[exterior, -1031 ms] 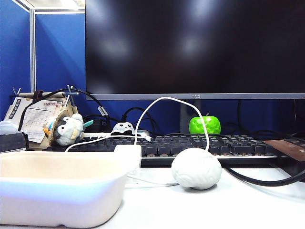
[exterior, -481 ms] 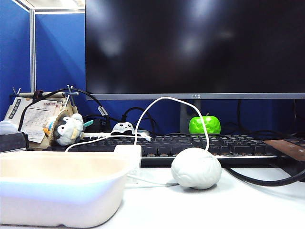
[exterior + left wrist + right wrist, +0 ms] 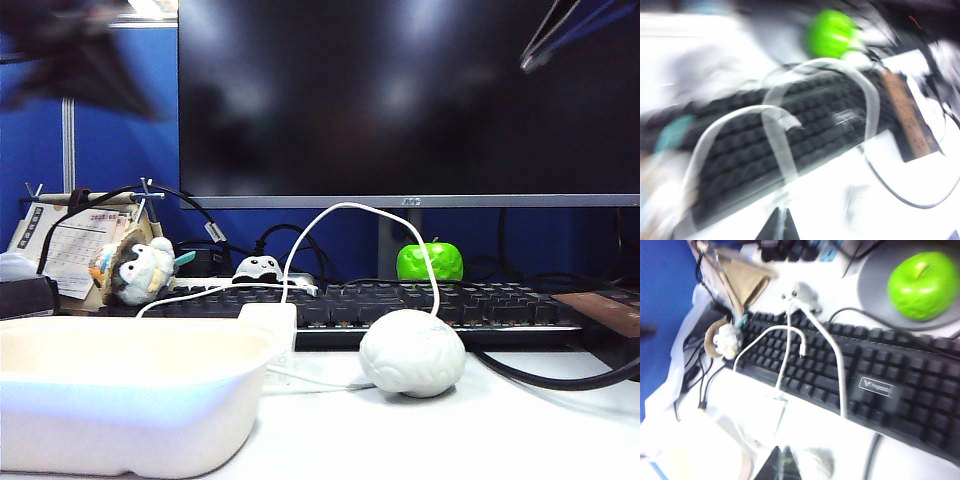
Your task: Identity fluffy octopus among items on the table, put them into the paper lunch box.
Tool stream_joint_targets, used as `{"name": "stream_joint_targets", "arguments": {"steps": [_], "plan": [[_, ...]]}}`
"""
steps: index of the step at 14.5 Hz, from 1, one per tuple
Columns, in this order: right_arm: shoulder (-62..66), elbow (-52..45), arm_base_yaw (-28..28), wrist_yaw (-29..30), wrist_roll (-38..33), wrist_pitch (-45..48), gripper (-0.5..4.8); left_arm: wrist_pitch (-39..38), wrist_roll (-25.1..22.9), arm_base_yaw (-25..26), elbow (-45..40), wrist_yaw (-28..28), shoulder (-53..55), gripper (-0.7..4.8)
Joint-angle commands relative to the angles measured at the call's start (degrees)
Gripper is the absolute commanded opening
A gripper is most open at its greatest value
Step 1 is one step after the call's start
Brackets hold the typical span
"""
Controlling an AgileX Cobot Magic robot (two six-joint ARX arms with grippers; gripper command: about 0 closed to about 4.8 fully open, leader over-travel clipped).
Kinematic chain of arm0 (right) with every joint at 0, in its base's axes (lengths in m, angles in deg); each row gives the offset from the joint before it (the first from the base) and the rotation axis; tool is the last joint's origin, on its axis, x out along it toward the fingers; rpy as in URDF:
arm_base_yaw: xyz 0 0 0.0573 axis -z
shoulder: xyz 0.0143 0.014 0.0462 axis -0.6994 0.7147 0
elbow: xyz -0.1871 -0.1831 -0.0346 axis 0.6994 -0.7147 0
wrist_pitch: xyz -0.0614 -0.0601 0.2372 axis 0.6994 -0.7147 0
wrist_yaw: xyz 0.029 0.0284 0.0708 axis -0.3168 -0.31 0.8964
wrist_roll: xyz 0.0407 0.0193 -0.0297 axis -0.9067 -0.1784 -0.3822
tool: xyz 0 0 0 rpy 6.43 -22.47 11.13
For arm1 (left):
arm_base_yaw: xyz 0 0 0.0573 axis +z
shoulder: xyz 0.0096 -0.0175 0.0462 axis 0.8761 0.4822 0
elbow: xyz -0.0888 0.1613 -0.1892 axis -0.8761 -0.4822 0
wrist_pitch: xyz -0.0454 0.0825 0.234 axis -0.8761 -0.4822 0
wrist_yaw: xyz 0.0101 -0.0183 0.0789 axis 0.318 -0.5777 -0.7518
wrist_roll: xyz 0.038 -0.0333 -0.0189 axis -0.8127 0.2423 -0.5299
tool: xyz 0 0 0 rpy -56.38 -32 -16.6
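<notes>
Trouble lay in the white cable [image 3: 350,207] looped over the keyboard [image 3: 420,305], right beside the fluffy octopus [image 3: 260,268] sitting behind it. My left gripper [image 3: 777,229] hung high over the keys, shut on nothing; my right gripper [image 3: 782,465], also raised, looked pinched shut and empty too. Reaching in, I could have snagged that loop, or grabbed the grey-white plush [image 3: 140,270] by mistake. The paper lunch box [image 3: 120,420] waited in front, empty.

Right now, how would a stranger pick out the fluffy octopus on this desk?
Start at the big dark monitor, then drop to the black keyboard below it. Behind the keyboard's left end sits a small pale plush with dark eyes, not the grey-white, yellow-beaked plush to its left.
</notes>
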Motion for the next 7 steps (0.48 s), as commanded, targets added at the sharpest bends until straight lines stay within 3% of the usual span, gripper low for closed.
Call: {"name": "stream_joint_targets", "arguments": {"steps": [1, 3, 7], "plan": [[2.05, 0.39, -6.60, 0.11, 0.02, 5.01, -0.06, 2.40, -3.65, -4.66, 9.49, -6.84, 7.93, -0.06], [2.51, 0.39, -9.16, 0.09, 0.00, 6.99, -0.06, 1.22, -5.09, -4.92, 14.97, -10.73, 12.94, -0.06], [3.13, 0.39, -10.56, -3.19, 0.00, 10.43, -0.06, 3.93, -14.84, -5.14, 15.54, -11.74, 17.33, -0.05]]}}
